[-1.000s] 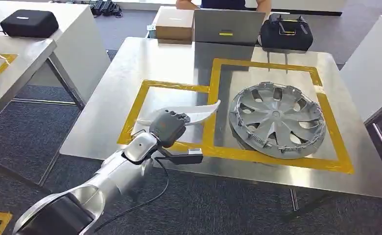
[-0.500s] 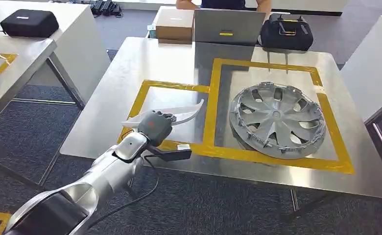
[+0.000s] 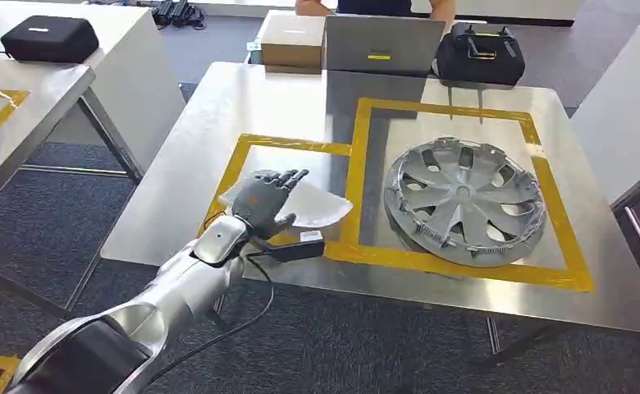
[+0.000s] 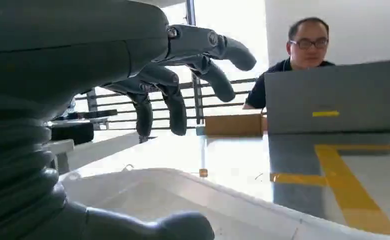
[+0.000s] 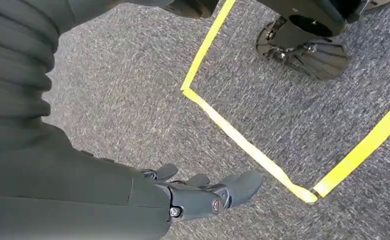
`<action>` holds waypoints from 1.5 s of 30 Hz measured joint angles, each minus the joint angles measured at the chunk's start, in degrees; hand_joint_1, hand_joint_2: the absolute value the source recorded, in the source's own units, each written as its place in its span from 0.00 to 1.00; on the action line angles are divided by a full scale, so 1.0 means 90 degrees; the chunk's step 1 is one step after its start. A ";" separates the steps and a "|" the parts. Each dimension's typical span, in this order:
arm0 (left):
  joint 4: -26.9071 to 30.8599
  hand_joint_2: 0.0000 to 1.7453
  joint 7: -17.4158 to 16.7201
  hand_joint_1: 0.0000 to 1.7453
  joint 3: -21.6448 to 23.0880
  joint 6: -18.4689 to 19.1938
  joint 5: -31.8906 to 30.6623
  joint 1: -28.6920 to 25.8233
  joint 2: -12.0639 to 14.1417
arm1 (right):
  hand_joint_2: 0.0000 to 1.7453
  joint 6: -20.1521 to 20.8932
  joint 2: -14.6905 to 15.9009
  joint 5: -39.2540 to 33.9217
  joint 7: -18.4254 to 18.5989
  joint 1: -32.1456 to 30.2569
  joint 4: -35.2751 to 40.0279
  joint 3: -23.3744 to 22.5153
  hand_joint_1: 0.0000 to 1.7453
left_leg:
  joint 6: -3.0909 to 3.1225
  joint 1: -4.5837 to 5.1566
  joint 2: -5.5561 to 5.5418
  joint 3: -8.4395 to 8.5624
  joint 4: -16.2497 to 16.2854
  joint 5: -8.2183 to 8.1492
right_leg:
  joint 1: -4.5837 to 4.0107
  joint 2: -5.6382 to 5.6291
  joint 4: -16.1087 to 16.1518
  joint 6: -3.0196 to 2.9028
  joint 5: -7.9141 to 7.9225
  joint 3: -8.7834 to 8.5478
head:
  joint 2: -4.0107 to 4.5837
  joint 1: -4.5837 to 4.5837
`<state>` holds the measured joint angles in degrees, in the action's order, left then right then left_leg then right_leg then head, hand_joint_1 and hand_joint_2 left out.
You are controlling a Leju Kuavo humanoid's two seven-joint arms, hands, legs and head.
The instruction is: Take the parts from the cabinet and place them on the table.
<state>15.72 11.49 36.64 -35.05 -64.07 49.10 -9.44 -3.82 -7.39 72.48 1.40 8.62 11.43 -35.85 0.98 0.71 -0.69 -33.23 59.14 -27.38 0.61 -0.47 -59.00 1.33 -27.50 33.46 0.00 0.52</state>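
Observation:
A white curved plastic part [image 3: 313, 205] lies flat on the steel table [image 3: 218, 115], inside the smaller yellow-taped square. My left hand [image 3: 266, 197] hovers just over its near end with fingers spread and nothing in it. Up close in the left wrist view, the fingers [image 4: 193, 55] stand apart above the white part [image 4: 183, 200]. A silver wheel cover [image 3: 463, 199] rests inside the larger yellow square to the right. My right hand [image 5: 203, 195] hangs over the grey carpet, fingers loosely extended and holding nothing.
At the table's far edge stand a cardboard box [image 3: 292, 39], a grey laptop [image 3: 382, 43] and a black case [image 3: 479, 56], with a person [image 4: 303, 60] seated behind the laptop. Another table with a black case [image 3: 48, 38] stands at the left.
My left hand has let go of the white part, which now lies flat on the table. The fingers have spread apart above it.

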 joint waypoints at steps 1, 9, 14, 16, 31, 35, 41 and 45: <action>0.0000 0.00 0.0037 0.00 -0.0056 -0.0073 0.0058 0.0002 -0.0005 | 1.00 0.0000 0.0000 0.0002 0.0000 0.0000 0.0000 0.0000 0.00 | 0.0000 0.0000 0.0000 0.0000 0.0000 0.0000 | 0.0000 0.0000 0.0000 0.0000 0.0000 0.0000 | 0.0000 0.0000; 0.0058 0.00 0.1477 0.00 -0.1087 0.0199 0.1951 0.0002 -0.0102 | 1.00 -0.0034 0.0002 -0.0073 -0.0058 -0.0018 0.0000 -0.0002 0.00 | -0.0001 0.0000 0.0000 0.0001 0.0000 0.0001 | 0.0000 -0.0001 0.0000 0.0000 0.0000 0.0001 | 0.0000 0.0000; 0.0211 0.00 0.2853 0.00 -0.2284 0.2251 0.3663 0.0006 -0.0233 | 1.00 -0.0037 0.0002 -0.0157 -0.0155 -0.0078 0.0000 -0.0022 0.00 | -0.0001 0.0000 0.0001 0.0000 0.0000 0.0001 | 0.0000 -0.0002 0.0000 0.0000 0.0000 0.0001 | 0.0000 0.0000; 0.0306 0.00 0.3101 0.00 -0.2648 0.2923 0.4103 0.0003 -0.0272 | 1.00 -0.0034 0.0002 -0.0209 -0.0170 -0.0097 0.0000 -0.0039 0.00 | -0.0001 0.0000 0.0001 0.0000 0.0000 0.0000 | 0.0000 -0.0002 0.0001 0.0000 0.0000 0.0001 | 0.0000 0.0000; 0.2457 0.00 0.3194 0.00 -0.3206 0.5840 0.6367 -0.1285 0.0085 | 1.00 -0.0525 0.0015 -0.0675 -0.0942 -0.0361 0.0000 -0.0486 0.00 | 0.0009 0.0015 0.0001 -0.0007 0.0010 -0.0007 | 0.0037 -0.0001 0.0010 0.0010 0.0005 0.0000 | 0.0000 0.0002; 0.2839 0.00 0.3194 0.00 -0.3138 0.6120 0.6869 -0.1561 0.0310 | 1.00 -0.0542 0.0015 -0.0695 -0.0933 -0.0419 0.0000 -0.0554 0.00 | 0.0039 0.0045 0.0001 -0.0017 0.0031 -0.0023 | 0.0051 -0.0001 0.0016 0.0036 0.0009 -0.0002 | 0.0000 0.0002; 0.3330 0.00 0.3191 0.00 -0.3055 0.6282 0.7148 -0.1919 0.0493 | 1.00 -0.0564 0.0036 -0.0702 -0.0920 -0.0448 0.0000 -0.0634 0.00 | 0.0185 -0.0051 0.0029 0.0055 -0.0144 0.0085 | 0.0025 0.0018 -0.0490 0.0132 -0.0346 0.0227 | 0.0000 -0.0044; 0.3599 0.00 0.3191 0.00 -0.2922 0.6321 0.7298 -0.2280 0.0566 | 1.00 -0.0564 0.0051 -0.0692 -0.0906 -0.0515 0.0000 -0.0656 0.00 | 0.0167 -0.0059 0.0046 0.0055 -0.0137 0.0066 | 0.0050 0.0021 -0.1876 0.0177 -0.0749 0.0976 | 0.0000 -0.0080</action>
<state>48.11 40.22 10.34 21.84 1.62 28.58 -4.35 -8.90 -6.93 66.25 -6.75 3.99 11.43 -41.75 2.48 0.18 -0.28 -32.73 57.91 -26.79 1.06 -0.28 -75.88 2.92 -34.25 42.24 0.00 -0.20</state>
